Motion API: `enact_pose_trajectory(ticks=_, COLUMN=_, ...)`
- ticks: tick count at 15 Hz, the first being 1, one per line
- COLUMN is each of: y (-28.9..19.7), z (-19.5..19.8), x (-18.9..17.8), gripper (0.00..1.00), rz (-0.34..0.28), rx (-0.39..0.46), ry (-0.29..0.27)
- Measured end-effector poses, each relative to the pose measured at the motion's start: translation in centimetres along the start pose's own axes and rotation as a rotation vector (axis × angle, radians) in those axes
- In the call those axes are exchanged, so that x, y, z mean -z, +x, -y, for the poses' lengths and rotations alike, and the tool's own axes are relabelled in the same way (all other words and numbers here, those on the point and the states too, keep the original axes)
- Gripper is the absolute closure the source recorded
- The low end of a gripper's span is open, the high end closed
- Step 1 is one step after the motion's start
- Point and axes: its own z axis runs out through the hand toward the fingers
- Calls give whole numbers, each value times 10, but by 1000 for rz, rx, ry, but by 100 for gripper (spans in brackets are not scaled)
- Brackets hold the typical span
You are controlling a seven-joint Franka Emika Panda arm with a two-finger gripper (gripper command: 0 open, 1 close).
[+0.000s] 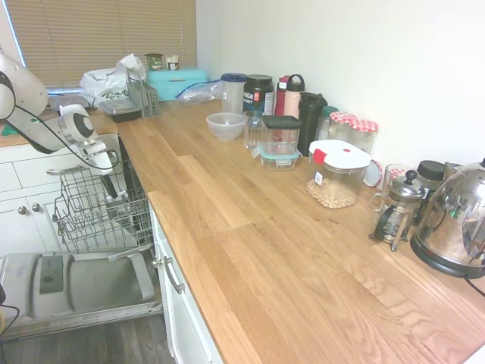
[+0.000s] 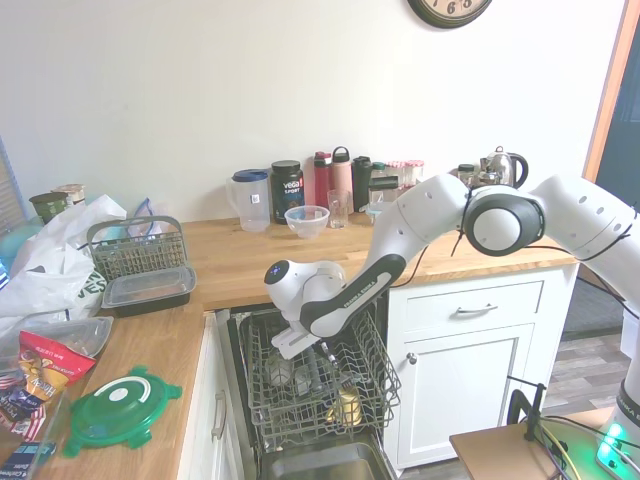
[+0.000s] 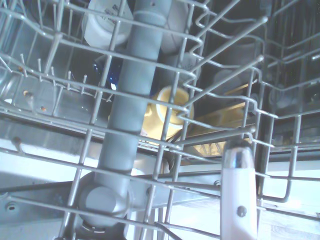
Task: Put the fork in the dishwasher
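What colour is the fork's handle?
White, with silver metal above; the fork shows best in the wrist view.

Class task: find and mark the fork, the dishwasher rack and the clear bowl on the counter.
fork (image 3: pixel 239 200): wrist view, on its white handle.
dishwasher rack (image 2: pixel 375 385): second exterior view, on the grey wire side wall.
clear bowl (image 1: pixel 225 126): first exterior view, on its outer side.

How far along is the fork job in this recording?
Done: the dishwasher door is down and the wire rack is pulled out. The gripper is low over the rack. In hand: the wrist view shows the fork's white handle rising over the rack wires, and the second exterior view shows the fork held between the fingers. Left: setting the fork into the rack, letting go and backing out.
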Motion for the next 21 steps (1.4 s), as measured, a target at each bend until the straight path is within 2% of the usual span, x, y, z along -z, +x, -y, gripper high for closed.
enact_pose_trajectory(ticks=8, y=-5, z=1, x=-7, gripper=0, rz=27, rx=-2, ry=1)
enact_pose_trajectory(ticks=14, y=-13, z=3, x=4, gripper=0, rz=23, rx=7, ry=24)
enact_pose_trajectory(ticks=17, y=-6, z=2, x=27, gripper=0, rz=22, rx=0, ry=57)
enact_pose_trajectory(ticks=21, y=9, z=-26, x=86, gripper=0, rz=16, rx=-24, ry=127)
